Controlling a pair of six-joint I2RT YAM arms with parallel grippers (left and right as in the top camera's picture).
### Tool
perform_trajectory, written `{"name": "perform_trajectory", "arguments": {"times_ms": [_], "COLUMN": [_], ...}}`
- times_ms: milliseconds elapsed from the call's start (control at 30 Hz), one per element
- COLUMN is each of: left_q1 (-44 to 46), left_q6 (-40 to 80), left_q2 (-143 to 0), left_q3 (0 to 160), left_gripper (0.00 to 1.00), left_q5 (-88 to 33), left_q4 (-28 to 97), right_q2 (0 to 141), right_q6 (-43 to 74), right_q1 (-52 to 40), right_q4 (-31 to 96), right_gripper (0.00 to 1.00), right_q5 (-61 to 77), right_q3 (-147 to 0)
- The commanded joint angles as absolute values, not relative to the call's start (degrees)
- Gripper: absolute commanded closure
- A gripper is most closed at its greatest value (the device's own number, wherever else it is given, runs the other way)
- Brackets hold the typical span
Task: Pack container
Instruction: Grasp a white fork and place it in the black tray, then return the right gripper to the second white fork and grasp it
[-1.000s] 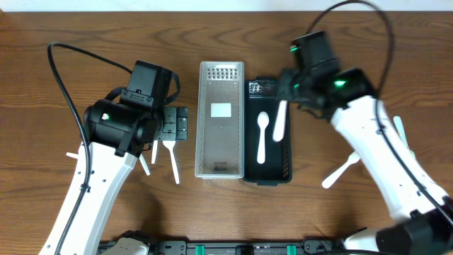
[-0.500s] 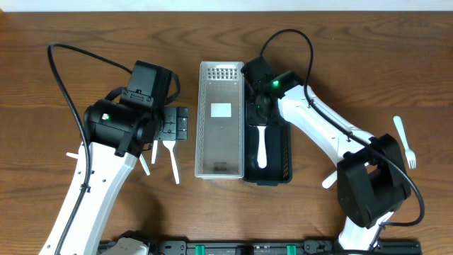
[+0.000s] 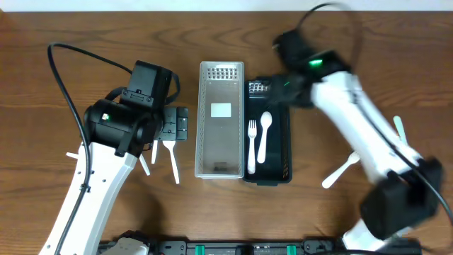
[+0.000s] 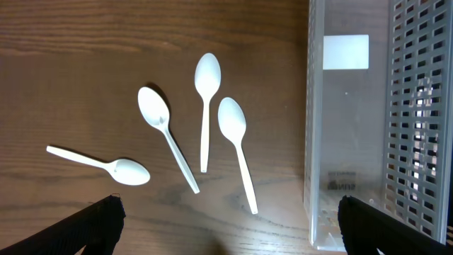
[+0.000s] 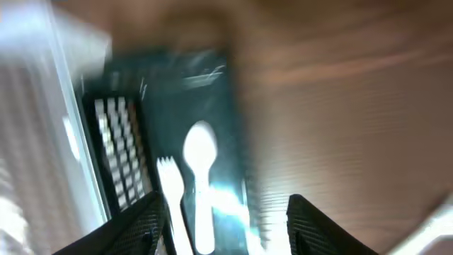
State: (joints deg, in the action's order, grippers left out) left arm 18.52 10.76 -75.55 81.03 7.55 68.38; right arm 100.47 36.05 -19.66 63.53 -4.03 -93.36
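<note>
Overhead, a fork (image 3: 251, 145) and spoon (image 3: 263, 142) lie side by side in the black basket (image 3: 286, 156), handles running lengthwise so they fit. The right jaws hang released above it. The left jaws gape, empty, over four loose spoons (image 4: 205, 113) on the bench (image 4: 71, 85).

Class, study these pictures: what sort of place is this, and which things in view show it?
Probably a robotics test bench: the left arm and right arm with trailing cables stand at a wooden table, and white plastic spoons lie loose beside a clear bin and a black basket.
</note>
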Motion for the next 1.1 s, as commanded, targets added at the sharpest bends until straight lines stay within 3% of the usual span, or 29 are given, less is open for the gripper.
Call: {"name": "perform_trajectory", "arguments": {"times_ms": [0,167,333,633,1067], "left_q1": [18.3,18.3,18.3,18.3,18.3], "left_q6": [11.7,11.7,11.7,11.7,11.7], "left_q2": [-75.6,-75.6,-75.6,-75.6,-75.6], "left_q3": [81.1,81.1,81.1,81.1,81.1], "left_gripper": [0.02,0.02,0.02,0.02,0.02], "left_q5": [8.2,8.2,8.2,8.2,8.2], "left_q4": [68.5,68.5,68.4,68.5,68.5], "right_q2": [92.4,90.3,91.0,91.1,91.1], "right_q6": [43.7,44.8,40.1,40.2,38.7], "right_q1": [-10.4,2.4,8.8,9.7,9.7], "right_q4": [67.4,74.2,72.3,56.2,41.4], "right_gripper": [0.36,0.19,0.16,0.13,0.11], "right_q5": [-7.3,-7.0,-6.2,-5.5,-5.8], "right_q3": [-94.8,-92.5,-83.3,-60.4,-48.0]}}
